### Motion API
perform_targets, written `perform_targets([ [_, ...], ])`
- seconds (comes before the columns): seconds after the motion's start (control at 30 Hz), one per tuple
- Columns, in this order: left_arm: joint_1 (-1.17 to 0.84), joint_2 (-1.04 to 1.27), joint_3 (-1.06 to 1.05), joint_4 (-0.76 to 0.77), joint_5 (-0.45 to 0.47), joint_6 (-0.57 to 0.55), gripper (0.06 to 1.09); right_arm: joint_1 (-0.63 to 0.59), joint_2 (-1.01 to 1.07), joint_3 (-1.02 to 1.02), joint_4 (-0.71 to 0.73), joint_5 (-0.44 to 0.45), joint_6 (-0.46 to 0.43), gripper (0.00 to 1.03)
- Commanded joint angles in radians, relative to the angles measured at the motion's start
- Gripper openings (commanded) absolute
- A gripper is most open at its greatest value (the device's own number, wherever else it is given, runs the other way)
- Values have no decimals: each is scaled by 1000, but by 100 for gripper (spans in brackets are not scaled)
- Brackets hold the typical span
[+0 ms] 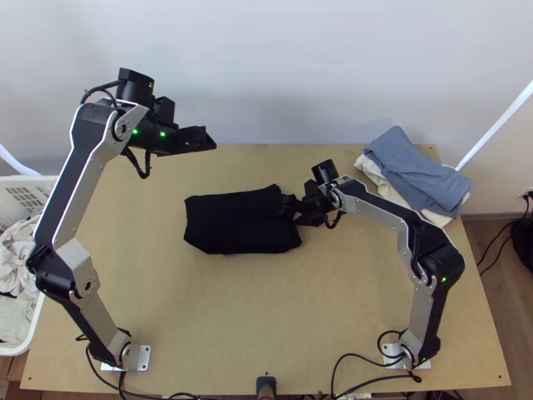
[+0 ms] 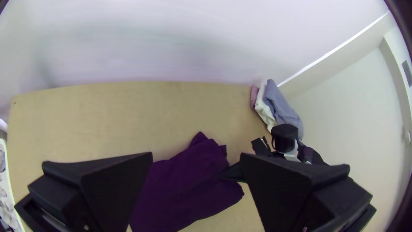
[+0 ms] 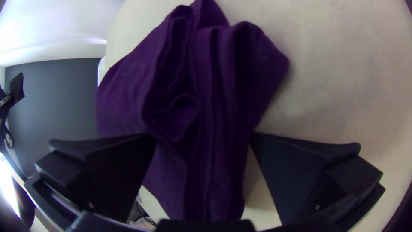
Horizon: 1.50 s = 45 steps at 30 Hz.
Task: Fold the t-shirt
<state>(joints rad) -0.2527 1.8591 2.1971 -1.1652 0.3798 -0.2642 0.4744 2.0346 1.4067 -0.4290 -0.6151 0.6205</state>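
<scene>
From where I stand, the t-shirt, a dark, plain cloth one (image 1: 236, 223), lies mid-frame on the light wooden table (image 1: 266, 320), folded into a rough oblong, its right end rumpled into layers. The black right gripper (image 1: 293, 208) is right at that end, and in its own wrist view its fingers stand wide apart, with the layered cloth between them and not pinched. The black left gripper (image 1: 208, 141) hangs up at the upper left of the frame, clear of the shirt, its fingers spread too. The right gripper and its silver-and-black arm (image 1: 383, 208) come between the shirt and a small pile at the upper right: a blue-grey folded cloth (image 1: 416, 170) on top of a cream one (image 1: 378, 179), with a bit of pink fabric (image 2: 253, 97) beside them in the left wrist view. Over at the left edge there's a white plastic basket with slots (image 1: 20, 179), heaped with pale crumpled cloths (image 1: 16, 263). Black cables (image 1: 363, 356) loop along the bottom, near a dark upright handle-like thing (image 1: 266, 384) at the middle of that edge.
</scene>
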Motion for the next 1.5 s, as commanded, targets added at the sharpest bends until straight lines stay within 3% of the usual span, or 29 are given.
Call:
perform_targets([
  [0.0,10,-37,-8,-24,-7,17,104,49,93,23,9,6,12,98],
  [0.1,20,-43,-8,-31,-15,19,104,96,128,64,12,2,16,98],
  [0.2,27,-49,-8,-36,-18,20,104,119,139,92,12,2,18,82],
  [0.23,29,-54,-8,-39,-19,20,104,119,131,95,12,2,18,70],
  [0.33,43,-57,-10,-48,-19,20,104,95,91,94,29,3,8,12],
  [0.37,47,-58,-10,-50,-19,20,104,79,76,90,32,3,12,2],
  [0.73,52,-64,-13,-56,-19,22,104,-79,-211,83,21,-12,30,3],
  [0.93,59,-67,-19,-57,-21,22,104,-214,-330,150,22,-37,94,3],
  [1.47,73,-97,-60,-57,-28,23,104,-534,-301,472,35,-83,189,3],
])
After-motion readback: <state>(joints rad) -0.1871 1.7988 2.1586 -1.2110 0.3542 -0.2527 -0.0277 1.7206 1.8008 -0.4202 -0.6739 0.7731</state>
